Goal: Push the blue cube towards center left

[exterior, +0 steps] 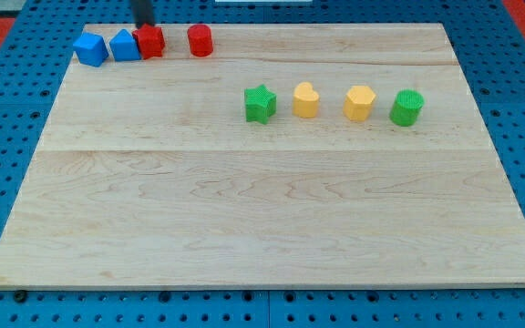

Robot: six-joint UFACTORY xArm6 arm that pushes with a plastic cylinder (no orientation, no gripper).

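The camera view is showing a pale wooden board (262, 219) lying on a blue pegboard surface. The arm carries no claw, so there is nothing to open, close or grasp with; it ends in a dark rod, and the tip (143, 26) is sitting at the view's top left, just behind a red block (150, 41) and near the board's far edge.

Two blue blocks are resting in that same corner. A blue block with a more angular outline is sitting touching the red block's left side, and the blue cube is lying just to its left. A red cylinder (200, 40) is standing a little to the right.

Further right, four blocks are forming a row: a green star (260, 103), a yellow heart-like block (305, 99), a yellow hexagon-like block (358, 103) and a green cylinder (407, 107).

The cube is looking small, rigid and light, likely to slide easily on smooth wood and to spin if struck off-centre. Pushing, not holding, is the only option: contact on its far face, near the middle, would be driving it toward the view's bottom, along the left side.
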